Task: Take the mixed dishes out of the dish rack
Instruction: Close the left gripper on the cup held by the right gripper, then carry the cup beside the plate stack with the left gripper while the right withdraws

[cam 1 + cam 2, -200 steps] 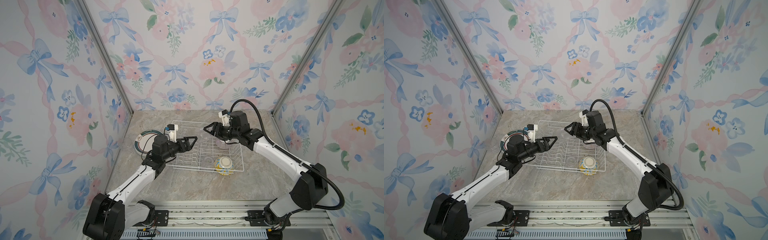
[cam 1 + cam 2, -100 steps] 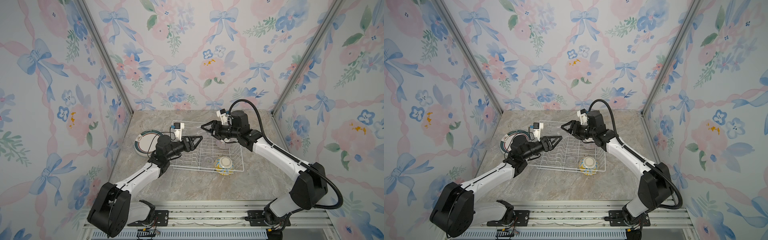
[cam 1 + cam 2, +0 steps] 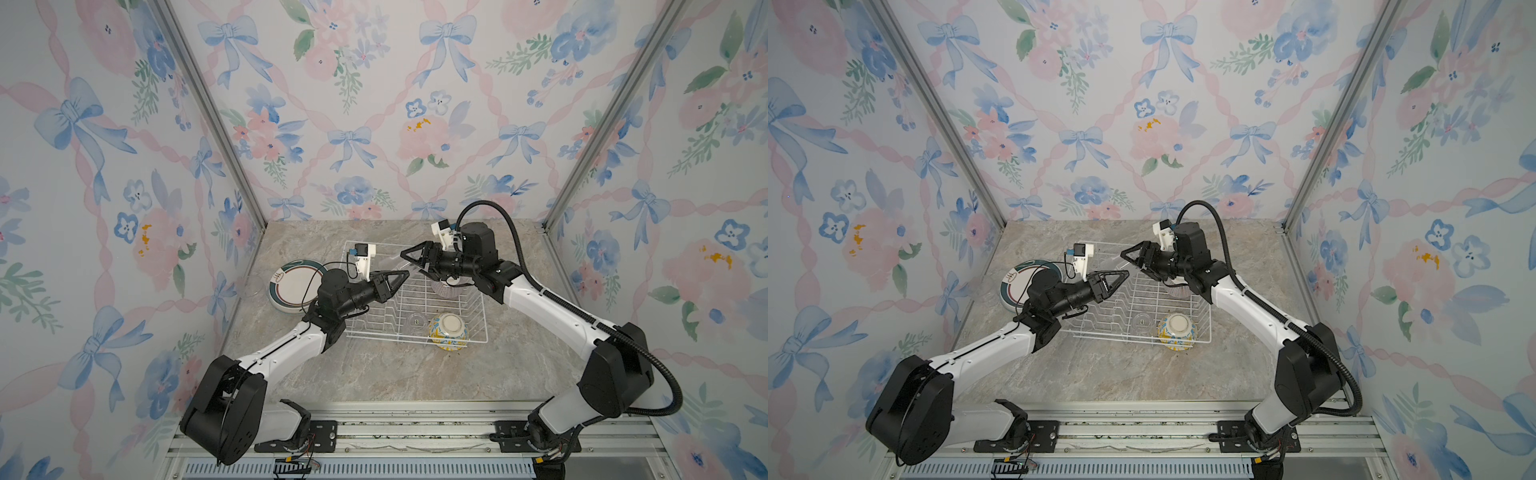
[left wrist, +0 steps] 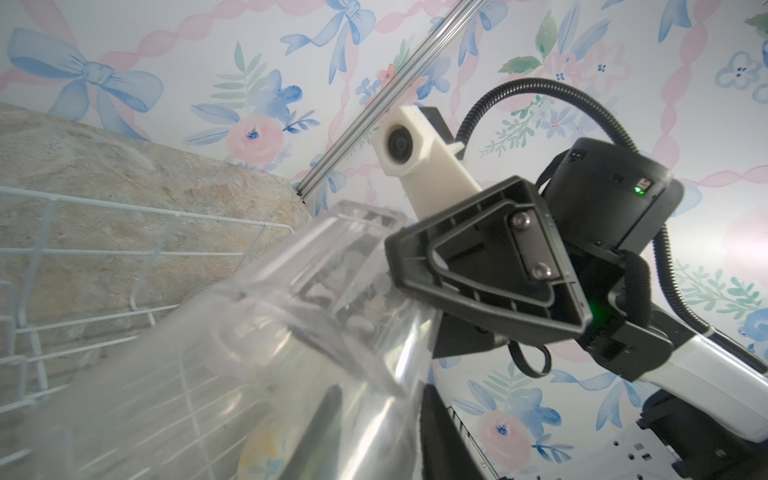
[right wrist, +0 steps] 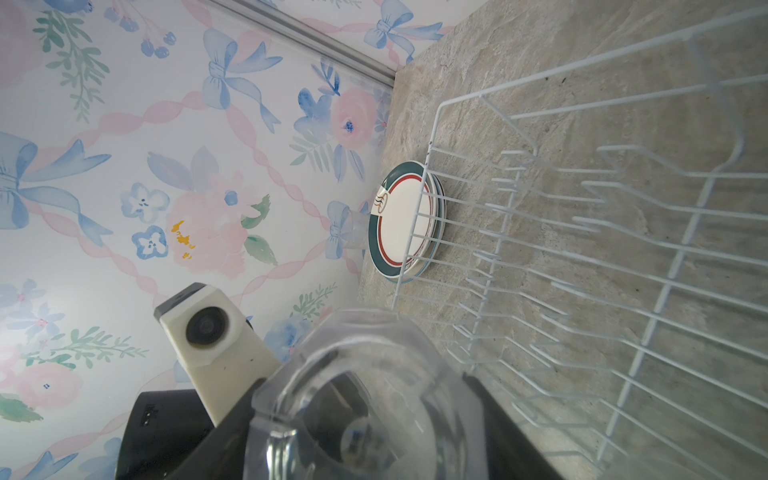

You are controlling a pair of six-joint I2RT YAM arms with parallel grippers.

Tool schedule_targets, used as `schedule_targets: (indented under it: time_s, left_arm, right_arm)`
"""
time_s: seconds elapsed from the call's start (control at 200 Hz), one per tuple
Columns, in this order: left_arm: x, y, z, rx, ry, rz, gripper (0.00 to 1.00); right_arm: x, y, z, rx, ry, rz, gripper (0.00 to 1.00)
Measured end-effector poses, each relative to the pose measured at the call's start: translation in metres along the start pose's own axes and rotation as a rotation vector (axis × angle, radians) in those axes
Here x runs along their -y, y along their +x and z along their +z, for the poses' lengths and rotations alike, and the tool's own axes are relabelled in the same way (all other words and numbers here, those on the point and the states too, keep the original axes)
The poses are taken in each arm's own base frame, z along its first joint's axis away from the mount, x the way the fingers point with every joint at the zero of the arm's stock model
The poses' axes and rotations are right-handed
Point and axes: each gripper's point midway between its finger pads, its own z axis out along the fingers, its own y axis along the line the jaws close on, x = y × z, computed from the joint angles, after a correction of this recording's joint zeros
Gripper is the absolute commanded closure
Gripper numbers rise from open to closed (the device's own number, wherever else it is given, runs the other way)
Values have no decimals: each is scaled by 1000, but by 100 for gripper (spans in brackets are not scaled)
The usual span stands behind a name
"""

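We are holding a clear glass cup (image 4: 291, 311) over the dish rack (image 3: 374, 320).
Nearest, the yellow-blue bowl (image 3: 448, 331) is sitting upturned in the rack's corner. Farther back, the cup is lying roughly level, base pointing toward our right gripper (image 3: 410, 262), mouth toward our left gripper (image 3: 404, 275). The right jaws are clasping its body, partly spread; the left jaws are closing on its wall.

- The left arm (image 3: 286, 349) stretches forward and inward, forearm low; the left gripper (image 3: 405, 274) has its fingers closing on the wall of a clear glass cup (image 4: 291, 332).
- The right arm (image 3: 552, 316) reaches inward from the opposite side; the right gripper (image 3: 411, 262) has its fingers partly apart, clasping the same cup.
- The two grippers meet tip to tip.
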Motion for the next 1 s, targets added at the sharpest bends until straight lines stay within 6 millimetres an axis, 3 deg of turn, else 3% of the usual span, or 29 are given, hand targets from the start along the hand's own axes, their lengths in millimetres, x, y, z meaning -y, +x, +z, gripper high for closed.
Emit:
schedule_targets:
  time_s: [0.11,0.19,0.865,0.995]
  left_arm:
    - [4,-8,1,43,3,31,100]
    - [-4,-6,1,38,-33,12,100]
    - [-53,12,-16,-29,-326,3,100]
    - [-59,5,-20,-66,-427,35,100]
  right_arm:
    - [6,-2,-2,9,9,22,8]
    - [14,2,0,0,25,18,0]
    - [25,-4,-4,23,69,-24,3]
    - [33,-1,-8,17,110,-42,3]
